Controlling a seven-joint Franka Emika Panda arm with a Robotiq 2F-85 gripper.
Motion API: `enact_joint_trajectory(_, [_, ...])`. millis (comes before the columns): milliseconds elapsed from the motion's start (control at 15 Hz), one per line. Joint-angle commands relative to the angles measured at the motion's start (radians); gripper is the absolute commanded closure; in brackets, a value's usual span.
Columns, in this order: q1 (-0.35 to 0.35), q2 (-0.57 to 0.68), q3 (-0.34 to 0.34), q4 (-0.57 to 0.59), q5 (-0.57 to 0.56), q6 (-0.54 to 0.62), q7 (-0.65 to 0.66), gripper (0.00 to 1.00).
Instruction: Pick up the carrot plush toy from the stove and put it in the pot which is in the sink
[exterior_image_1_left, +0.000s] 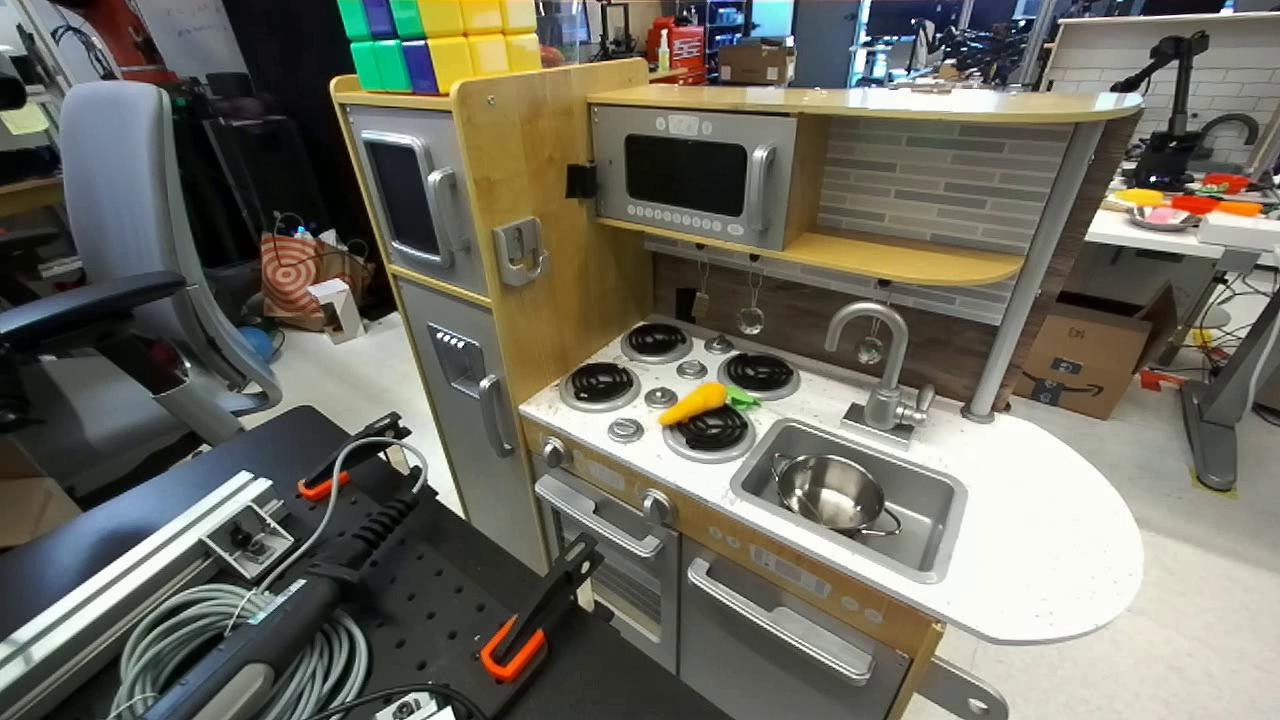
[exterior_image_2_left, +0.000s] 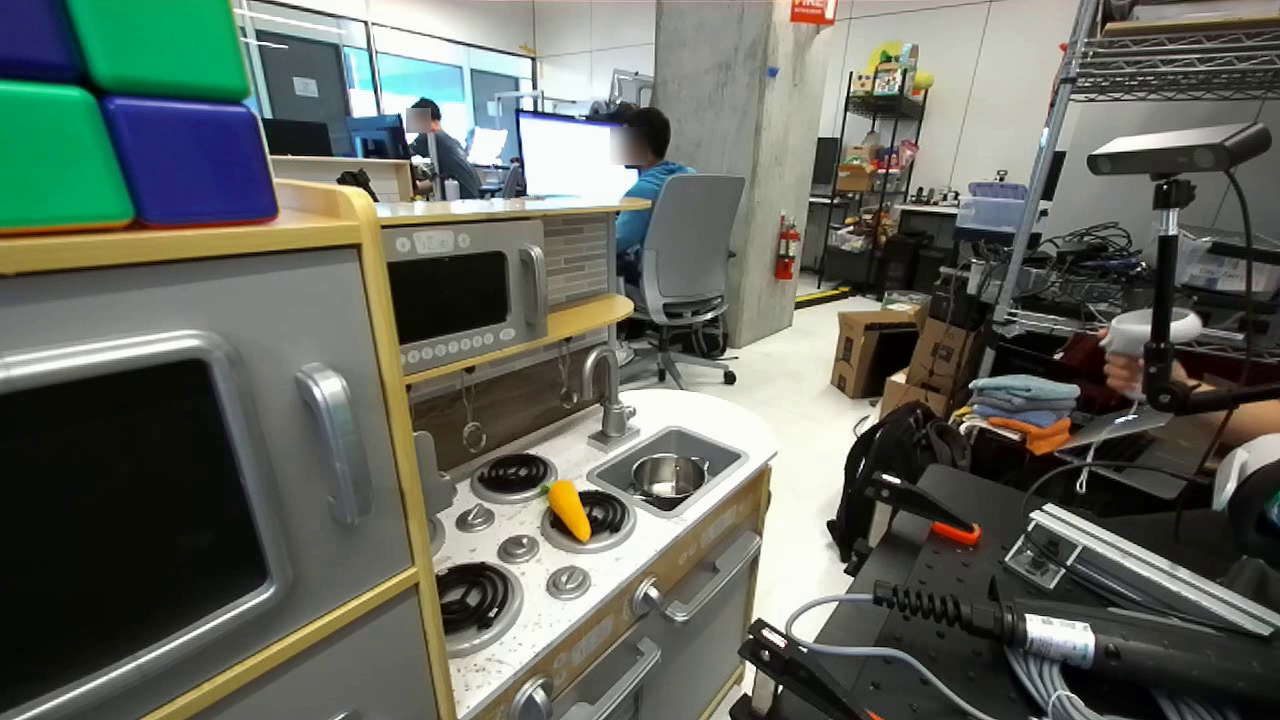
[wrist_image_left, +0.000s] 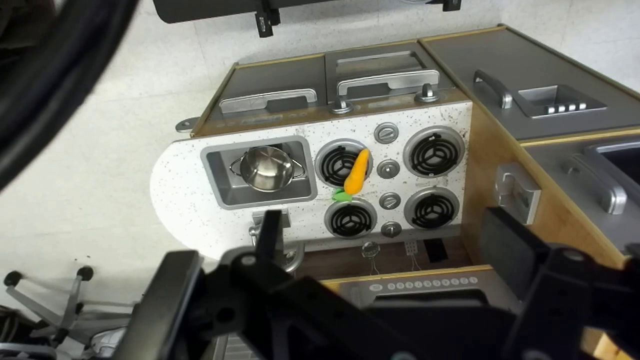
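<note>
Yellow-orange plush is showing me how little is done: the carrot plush toy (wrist_image_left: 357, 172) is lying on the stove (exterior_image_1_left: 580, 429), just right of centre in the wrist view, slanting across the edge of a black burner (wrist_image_left: 335, 166). Its green leafy end is pointing to the lower left there, reaching towards the next burner (wrist_image_left: 350, 220). My end effector (wrist_image_left: 382, 227) is hanging along the bottom of that frame with its fingers wide apart, gripping nothing, and neither exterior view is showing it. By my reading I'm standing at the very start, with no grasp yet made. Left of the toy, the pot (wrist_image_left: 267, 170) is sitting inside the sink (exterior_image_1_left: 925, 520), set into the white counter (exterior_image_1_left: 1050, 540), and only bare shiny metal is showing inside the pot. So I'm judging that the receiving end is standing ready, while the whole transfer is waiting: coming down to the toy, closing on it, lifting it clear of the stove, carrying it leftward in the wrist view, and letting it go over the pot.
</note>
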Motion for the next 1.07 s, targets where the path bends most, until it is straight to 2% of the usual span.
enact_joint_trajectory(0, [-0.028,0.196,0.022,0.037,-0.002,0.106,0.072,0.00])
enact_joint_trajectory(200, [-0.047,0.371,0.048,0.032,-0.027,0.281,0.151,0.00])
enact_joint_trajectory(400, [-0.064,0.576,0.079,0.074,-0.089,0.401,0.219,0.00])
enact_joint_trajectory(600, [-0.078,0.754,0.095,0.156,-0.235,0.419,0.325,0.00])
enact_joint_trajectory(733, [-0.063,0.839,0.072,0.225,-0.304,0.381,0.381,0.00])
enact_joint_trajectory(867, [-0.041,0.877,0.041,0.285,-0.309,0.308,0.368,0.00])
enact_joint_trajectory(933, [-0.027,0.830,0.035,0.198,-0.281,0.389,0.356,0.00])
enact_joint_trajectory(1000, [-0.025,0.856,0.027,0.229,-0.283,0.365,0.356,0.00])
